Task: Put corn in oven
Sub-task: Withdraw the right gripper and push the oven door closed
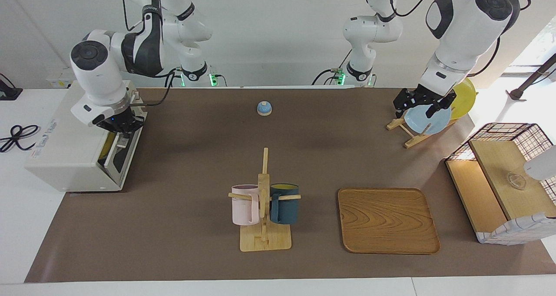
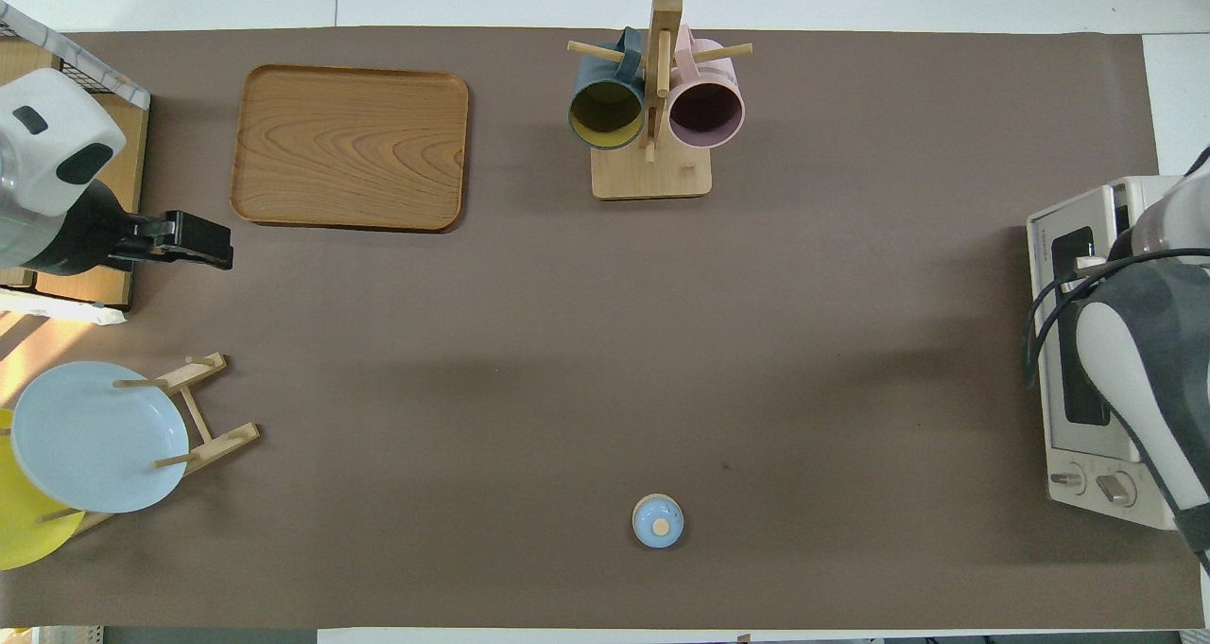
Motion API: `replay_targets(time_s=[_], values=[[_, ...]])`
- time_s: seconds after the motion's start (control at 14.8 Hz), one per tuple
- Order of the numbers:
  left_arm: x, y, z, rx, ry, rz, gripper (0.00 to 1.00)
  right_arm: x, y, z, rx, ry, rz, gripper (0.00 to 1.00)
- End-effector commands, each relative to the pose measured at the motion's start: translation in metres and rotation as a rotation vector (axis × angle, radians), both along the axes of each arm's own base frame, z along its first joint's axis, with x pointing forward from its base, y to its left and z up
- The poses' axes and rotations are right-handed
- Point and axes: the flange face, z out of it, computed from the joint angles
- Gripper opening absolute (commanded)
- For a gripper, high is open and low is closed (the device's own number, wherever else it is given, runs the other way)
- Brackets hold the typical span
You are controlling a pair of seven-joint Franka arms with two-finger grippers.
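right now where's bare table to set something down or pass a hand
The widest free patch lies between the blue bell, the mug rack and the oven. A narrower one runs between the wooden tray and the plate stand. It is crowded at the left arm's end, by the wire-framed box.

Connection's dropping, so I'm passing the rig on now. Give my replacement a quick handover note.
Right hand: shut, empty, at the top edge of the oven door.
Left hand: open, empty, waiting over the plate rack.
Corn: inside the oven, a yellow sliver in the door gap.
Done: corn placed.
Left: press the door fully shut, withdraw.
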Motion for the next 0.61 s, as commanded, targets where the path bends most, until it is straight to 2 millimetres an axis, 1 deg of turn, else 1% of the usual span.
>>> replay_targets(time_s=[0.0, 0.07, 0.2, 0.27, 0.34, 0.47, 0.54], values=[[-0.005, 0.002, 0.005, -0.01, -0.012, -0.009, 1.0, 0.001, -0.031, -0.011, -0.015, 0.015, 0.037, 0.05], [-0.005, 0.002, 0.005, -0.01, -0.012, -0.009, 1.0, 0.0, -0.035, -0.011, -0.011, 0.018, 0.043, 0.19], [-0.005, 0.002, 0.005, -0.01, -0.012, -0.009, 1.0, -0.002, -0.03, 0.0, 0.033, -0.007, 0.026, 0.51], [-0.005, 0.002, 0.005, -0.01, -0.012, -0.009, 1.0, -0.005, -0.024, 0.01, 0.043, -0.014, 0.026, 0.8], [-0.005, 0.002, 0.005, -0.01, -0.012, -0.009, 1.0, -0.004, -0.018, 0.02, 0.055, -0.026, 0.029, 1.0], [-0.004, 0.003, 0.005, -0.01, -0.012, -0.007, 1.0, -0.002, -0.001, 0.051, 0.113, -0.032, 0.018, 1.0], [-0.004, 0.003, 0.005, -0.01, -0.012, -0.007, 1.0, 0.002, 0.015, 0.064, 0.139, -0.033, 0.026, 1.0]])
